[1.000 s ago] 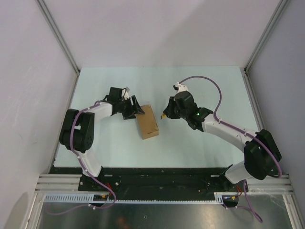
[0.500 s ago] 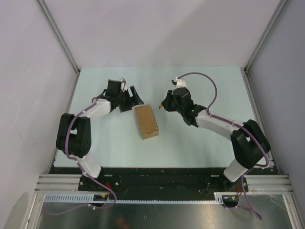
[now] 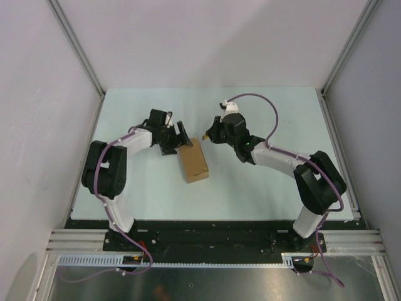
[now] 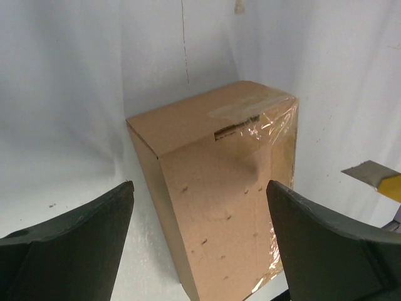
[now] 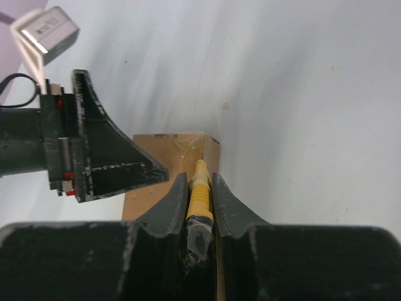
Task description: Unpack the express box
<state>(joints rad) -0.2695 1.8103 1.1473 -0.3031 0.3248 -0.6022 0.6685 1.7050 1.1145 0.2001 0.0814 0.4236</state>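
Note:
The express box (image 3: 193, 160), brown cardboard with clear tape across its closed lid, lies on the table between the arms. My left gripper (image 3: 179, 138) is open at the box's far left corner. In the left wrist view the box (image 4: 219, 182) sits between and ahead of the left gripper's (image 4: 199, 188) spread fingers. My right gripper (image 3: 210, 133) is shut on the yellow utility knife (image 5: 199, 188), whose tip points at the box's far right corner (image 5: 207, 145). The knife's blade also shows in the left wrist view (image 4: 374, 175).
The pale table (image 3: 263, 182) is walled by white panels with metal frame posts (image 3: 78, 50). The black base rail (image 3: 207, 232) runs along the near edge. The left gripper's finger (image 5: 109, 160) shows in the right wrist view, close to the knife.
The left gripper stayed by the box, at its far left corner. The right gripper with the knife moved up and left to the box's far right corner.

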